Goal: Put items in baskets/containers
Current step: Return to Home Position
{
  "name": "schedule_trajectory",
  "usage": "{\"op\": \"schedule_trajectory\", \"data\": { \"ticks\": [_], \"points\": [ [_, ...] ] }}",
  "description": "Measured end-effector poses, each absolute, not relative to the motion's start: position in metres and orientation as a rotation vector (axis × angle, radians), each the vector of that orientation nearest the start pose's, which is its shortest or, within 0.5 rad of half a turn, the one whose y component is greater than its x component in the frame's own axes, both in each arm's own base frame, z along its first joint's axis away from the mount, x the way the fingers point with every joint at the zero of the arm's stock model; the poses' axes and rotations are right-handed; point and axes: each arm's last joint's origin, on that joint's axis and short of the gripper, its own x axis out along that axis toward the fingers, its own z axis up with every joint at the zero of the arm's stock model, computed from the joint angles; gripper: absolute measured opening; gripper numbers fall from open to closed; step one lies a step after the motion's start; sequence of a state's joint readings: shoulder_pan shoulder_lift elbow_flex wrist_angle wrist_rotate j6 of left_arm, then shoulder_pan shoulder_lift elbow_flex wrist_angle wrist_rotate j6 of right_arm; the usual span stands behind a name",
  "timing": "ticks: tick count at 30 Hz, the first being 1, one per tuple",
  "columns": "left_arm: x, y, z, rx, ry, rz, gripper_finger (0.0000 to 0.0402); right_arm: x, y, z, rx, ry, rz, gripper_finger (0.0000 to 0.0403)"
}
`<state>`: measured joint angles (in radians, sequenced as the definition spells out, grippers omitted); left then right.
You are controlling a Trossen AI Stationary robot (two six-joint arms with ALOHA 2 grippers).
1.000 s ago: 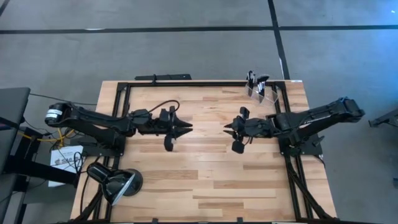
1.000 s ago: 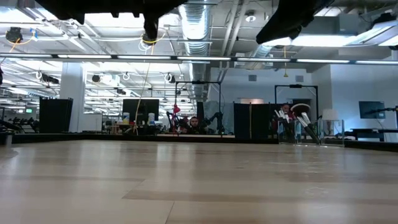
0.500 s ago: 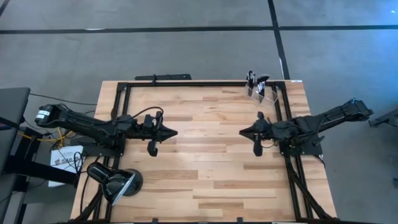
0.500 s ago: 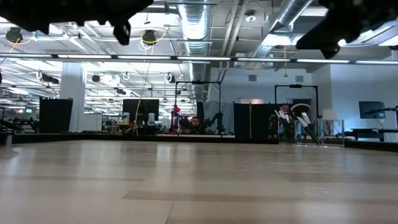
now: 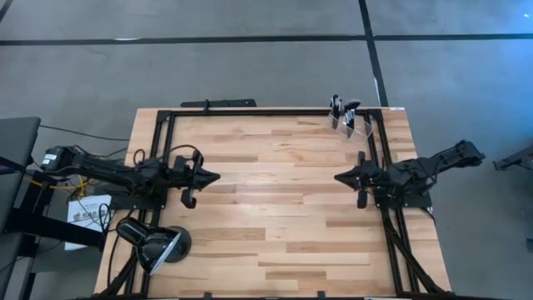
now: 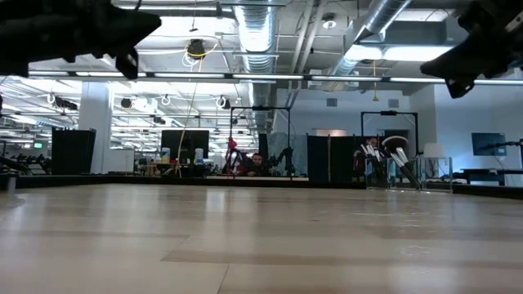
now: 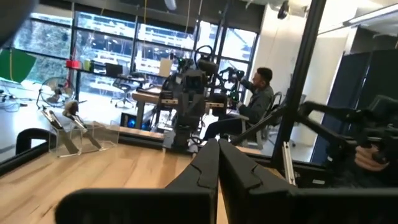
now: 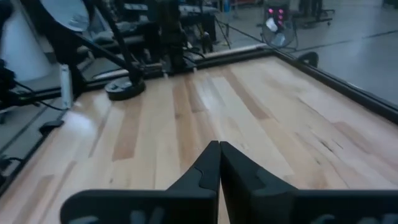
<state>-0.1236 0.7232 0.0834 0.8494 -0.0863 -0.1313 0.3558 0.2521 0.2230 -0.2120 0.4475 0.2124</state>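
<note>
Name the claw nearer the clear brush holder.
The right claw, on the same side as the holder; the left claw is across the table.

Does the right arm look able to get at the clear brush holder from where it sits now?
Probably yes. The shut right gripper hovers over the table; only bare wood lies between it and the clear holder at the far right corner.

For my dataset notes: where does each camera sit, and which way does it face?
High view: above the table, looking straight down; both arms, left gripper and right gripper shut.
Low view: table-top height, looking across into the room; arms at top corners.
Left wrist view: on left arm, looking past the clear holder; own fingers show.
Right wrist view: on right arm, facing the table; own fingers show.
Shared: high, low and left wrist views show the holder.
</note>
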Motion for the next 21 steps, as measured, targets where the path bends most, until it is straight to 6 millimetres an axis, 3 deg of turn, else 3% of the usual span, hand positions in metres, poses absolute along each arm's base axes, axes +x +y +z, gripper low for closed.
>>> {"op": "schedule_trajectory", "data": {
  "ticks": [5, 9, 16, 21],
  "points": [
    [0.133, -0.014, 0.187, -0.164, -0.23, -0.052, 0.0004, 0.086, 0.022, 0.197, 0.135, 0.159, -0.071, 0.0001],
    [0.13, -0.014, 0.188, -0.155, -0.235, -0.065, 0.0004, 0.078, 0.021, 0.195, 0.136, 0.095, -0.038, 0.0001],
    [0.13, -0.014, 0.188, -0.114, -0.23, -0.057, 0.0004, 0.081, 0.023, 0.187, 0.077, 0.102, -0.066, 0.0001],
    [0.13, -0.01, 0.188, -0.102, -0.236, -0.025, 0.0004, 0.089, 0.025, 0.174, -0.002, -0.014, -0.084, 0.0]
  ]
}}
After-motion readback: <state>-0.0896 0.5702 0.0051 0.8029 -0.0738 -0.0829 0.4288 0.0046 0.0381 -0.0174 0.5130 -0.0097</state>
